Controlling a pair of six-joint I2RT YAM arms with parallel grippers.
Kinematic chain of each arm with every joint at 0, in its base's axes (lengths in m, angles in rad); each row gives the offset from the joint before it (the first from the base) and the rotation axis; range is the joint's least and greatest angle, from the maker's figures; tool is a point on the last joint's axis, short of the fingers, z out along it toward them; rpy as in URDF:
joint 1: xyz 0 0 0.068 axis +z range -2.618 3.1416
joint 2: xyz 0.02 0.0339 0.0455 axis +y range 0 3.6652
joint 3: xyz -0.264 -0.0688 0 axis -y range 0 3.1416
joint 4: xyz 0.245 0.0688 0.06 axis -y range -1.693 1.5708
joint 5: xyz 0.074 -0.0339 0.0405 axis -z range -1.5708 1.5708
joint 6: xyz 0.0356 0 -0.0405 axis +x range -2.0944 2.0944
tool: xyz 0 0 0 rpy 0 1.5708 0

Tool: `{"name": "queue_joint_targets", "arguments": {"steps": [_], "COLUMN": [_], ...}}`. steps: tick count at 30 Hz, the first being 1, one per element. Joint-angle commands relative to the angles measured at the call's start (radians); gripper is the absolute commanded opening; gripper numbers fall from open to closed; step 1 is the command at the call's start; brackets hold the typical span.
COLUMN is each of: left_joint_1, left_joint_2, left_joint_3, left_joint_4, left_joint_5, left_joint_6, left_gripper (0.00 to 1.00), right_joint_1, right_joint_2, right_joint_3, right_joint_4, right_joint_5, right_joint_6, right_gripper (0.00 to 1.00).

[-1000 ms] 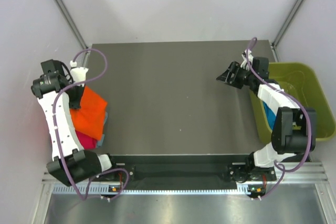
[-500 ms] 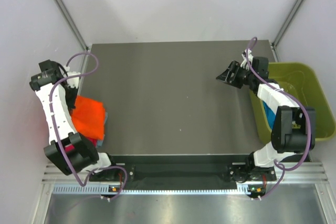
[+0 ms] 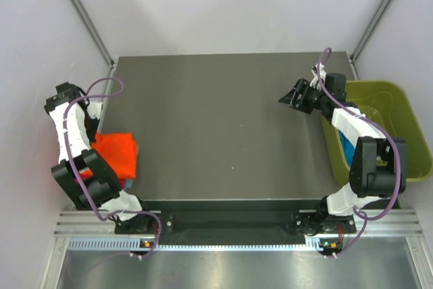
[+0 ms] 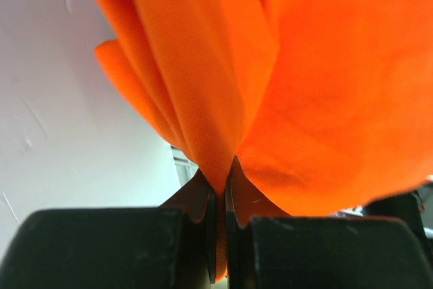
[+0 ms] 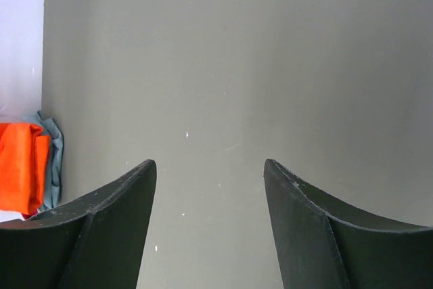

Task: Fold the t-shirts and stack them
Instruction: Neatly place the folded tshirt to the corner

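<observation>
The orange t-shirt [image 3: 116,153] is pinched in the clenched left tool [image 4: 218,181] at the left edge of the table [image 3: 216,120]; the right tool [image 5: 208,164] is held released.

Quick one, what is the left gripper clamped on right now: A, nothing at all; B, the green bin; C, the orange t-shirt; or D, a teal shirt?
C: in the left wrist view the left gripper has its jaws shut on a fold of the orange t-shirt.
</observation>
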Motion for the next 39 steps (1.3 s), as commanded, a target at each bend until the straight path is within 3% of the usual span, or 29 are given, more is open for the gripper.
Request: {"name": "queue_joint_targets", "arguments": {"steps": [1,6,13,14,15,17,18,25,26,28,32,33,35,36,39], "left_joint_1": [0.009,0.018,0.023,0.021,0.023,0.023,0.023,-0.029,-0.072,-0.172,-0.287,-0.299,-0.333,-0.346,-0.395], "left_joint_2": [0.052,0.175,0.206,0.204,0.196,0.175,0.143,0.035,0.026,-0.006,-0.079,-0.089,-0.091,-0.075,0.004], "left_joint_3": [0.026,0.106,0.135,0.138,0.140,0.144,0.149,0.348,0.366,0.402,0.350,0.295,0.255,0.250,0.273], "left_joint_4": [0.111,0.080,0.082,0.074,0.070,0.056,0.051,0.013,0.025,0.114,0.415,0.570,0.713,0.753,0.781], "left_joint_5": [-0.052,-0.086,-0.094,-0.089,-0.080,-0.065,-0.043,0.109,0.132,0.216,0.430,0.464,0.491,0.491,0.419], "left_joint_6": [0.003,-0.026,-0.048,-0.048,-0.049,-0.048,-0.051,-0.154,-0.166,-0.227,-0.405,-0.513,-0.619,-0.682,-0.697], "left_gripper": [0.00,0.00,0.00,0.06,0.24,0.46,0.73,0.80,0.81,0.82,0.90,0.90,0.91,0.99,0.99], "right_joint_1": [-0.010,-0.010,-0.011,-0.011,-0.011,-0.013,-0.016,-0.033,-0.033,-0.033,-0.034,-0.036,-0.036,-0.036,-0.033], "right_joint_2": [-0.026,-0.030,-0.017,-0.013,-0.010,-0.010,-0.008,-0.054,-0.074,-0.109,-0.155,-0.160,-0.166,-0.171,-0.169], "right_joint_3": [0.025,0.013,0.024,0.028,0.028,0.038,0.039,0.085,0.100,0.117,0.205,0.228,0.304,0.321,0.393], "right_joint_4": [0.032,0.029,0.033,0.032,0.032,0.030,0.030,0.007,0.007,0.010,-0.024,-0.055,-0.091,-0.109,-0.186], "right_joint_5": [-0.005,-0.003,0.000,0.000,0.000,0.000,-0.001,0.040,0.055,0.101,0.143,0.155,0.202,0.219,0.314], "right_joint_6": [-0.022,-0.023,-0.029,-0.029,-0.031,-0.032,-0.037,-0.103,-0.121,-0.170,-0.282,-0.305,-0.347,-0.356,-0.344], "right_gripper": [0.65,0.65,0.65,0.65,0.65,0.65,0.65,0.69,0.74,0.77,1.00,1.00,1.00,1.00,1.00]}}
